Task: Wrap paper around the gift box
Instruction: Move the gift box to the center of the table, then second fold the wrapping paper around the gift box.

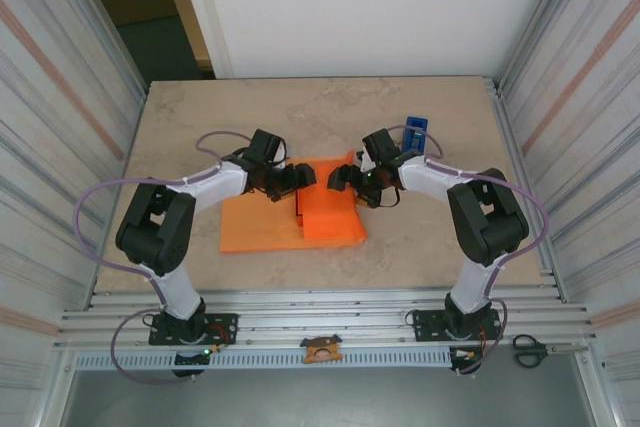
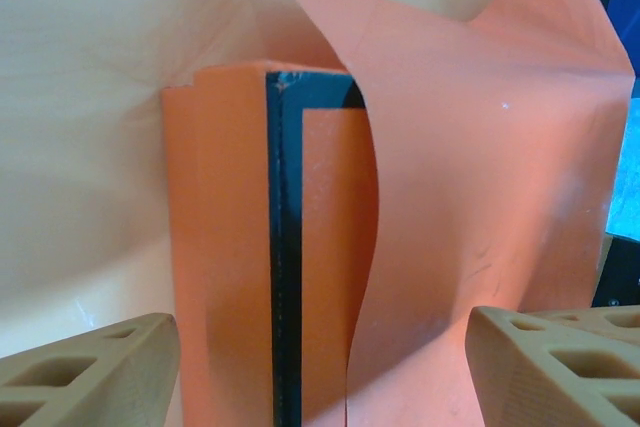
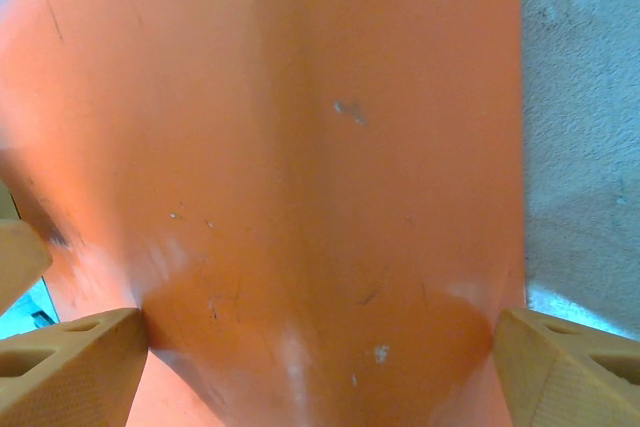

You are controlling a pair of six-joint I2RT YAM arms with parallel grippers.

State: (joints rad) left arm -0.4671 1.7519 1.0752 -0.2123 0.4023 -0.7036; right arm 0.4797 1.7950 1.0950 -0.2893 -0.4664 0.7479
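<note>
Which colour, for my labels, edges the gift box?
Black edging on the gift box; left wrist view.

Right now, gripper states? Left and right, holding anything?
Left gripper: open, jaws wide, gift box and paper in the gap, nothing gripped.
Right gripper: open, jaws wide over the paper, nothing gripped.

Orange paper (image 1: 262,229) partly over gift box (image 2: 335,207)

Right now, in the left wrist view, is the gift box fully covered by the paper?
No, the gift box shows a bare black-edged face beside the curling paper.
</note>
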